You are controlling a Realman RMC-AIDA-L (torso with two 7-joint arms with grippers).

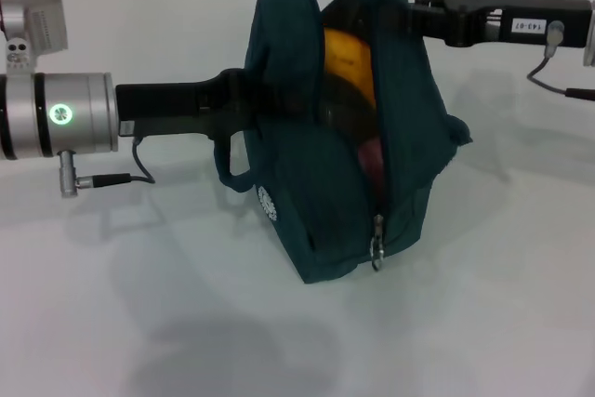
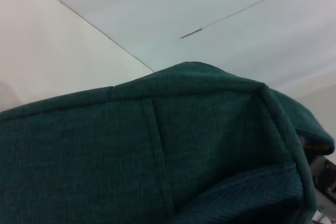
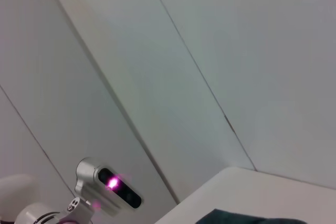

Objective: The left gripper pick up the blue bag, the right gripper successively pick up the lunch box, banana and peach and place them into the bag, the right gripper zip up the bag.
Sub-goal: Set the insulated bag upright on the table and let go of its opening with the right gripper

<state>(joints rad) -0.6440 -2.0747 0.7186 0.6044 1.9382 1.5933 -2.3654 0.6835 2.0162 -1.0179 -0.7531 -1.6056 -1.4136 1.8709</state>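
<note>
The blue bag point(image 1: 321, 137) hangs tilted above the white table point(image 1: 483, 304), with its base low and its zip opening facing me. The opening gapes and the zip pull point(image 1: 376, 246) hangs at its lower end. Inside I see the yellow banana point(image 1: 349, 62) and, below it, the reddish peach point(image 1: 370, 160). The lunch box is hidden. My left gripper point(image 1: 237, 99) reaches in from the left and holds the bag's side, with its tips hidden by the fabric. My right gripper point(image 1: 423, 16) is at the bag's upper right edge. The bag's fabric point(image 2: 157, 156) fills the lower half of the left wrist view.
A carry loop point(image 1: 232, 160) hangs from the bag's left side. The right wrist view shows the wall, a corner of the bag point(image 3: 247, 217) and a grey device with a pink light point(image 3: 113, 184). The right arm's cable point(image 1: 558, 86) hangs at the far right.
</note>
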